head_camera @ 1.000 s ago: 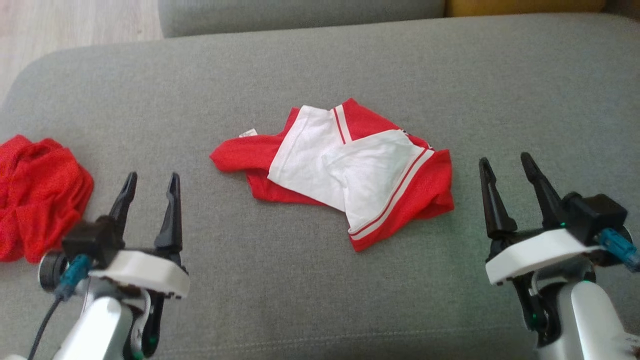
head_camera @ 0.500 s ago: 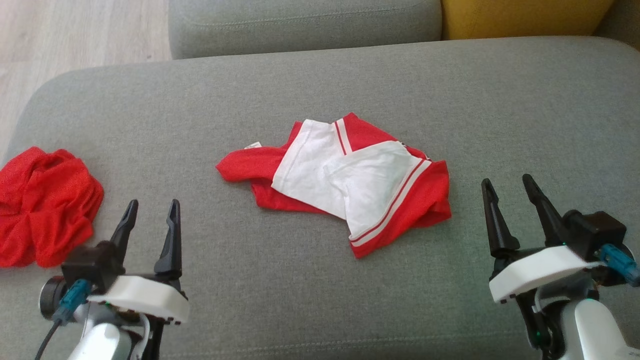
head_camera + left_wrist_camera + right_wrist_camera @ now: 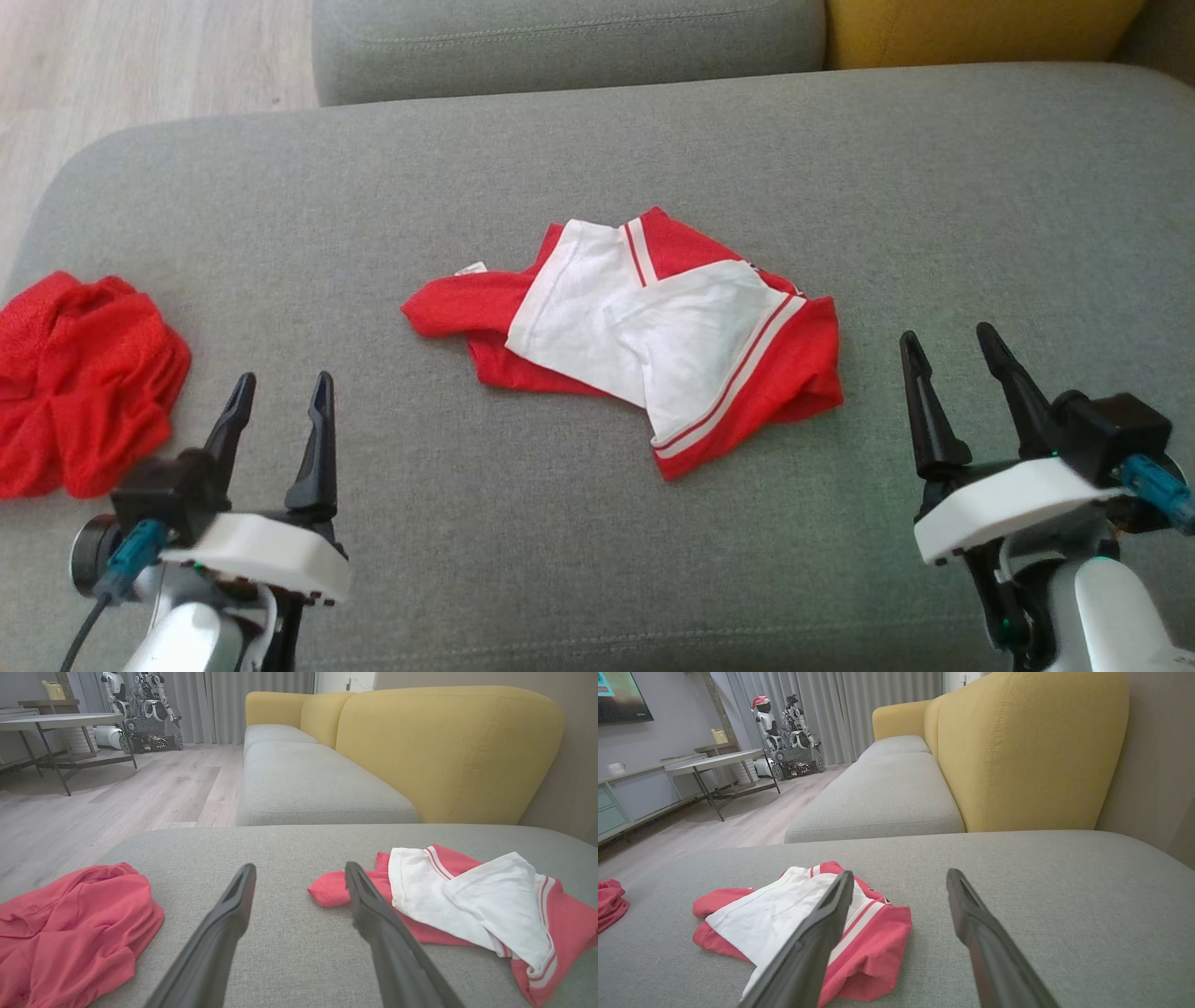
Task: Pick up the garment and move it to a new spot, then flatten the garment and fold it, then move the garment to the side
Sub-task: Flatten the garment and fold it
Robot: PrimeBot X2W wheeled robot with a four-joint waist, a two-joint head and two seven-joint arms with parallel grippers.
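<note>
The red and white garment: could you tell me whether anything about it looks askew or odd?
Yes: the red and white garment lies rumpled on the grey cushion, its white panels folded over each other at angles, a label poking out near its left end. A plain red cloth sits bunched at the cushion's left edge.

The red cloth (image 3: 84,383) at the sofa seat's (image 3: 560,560) left edge is cut off by the head view's left side. The garment's (image 3: 653,345) folds hide its lower layers, and its label (image 3: 470,270) is too small to read. In the right wrist view, a finger (image 3: 808,947) of the right end effector (image 3: 896,877) covers part of the garment.
</note>
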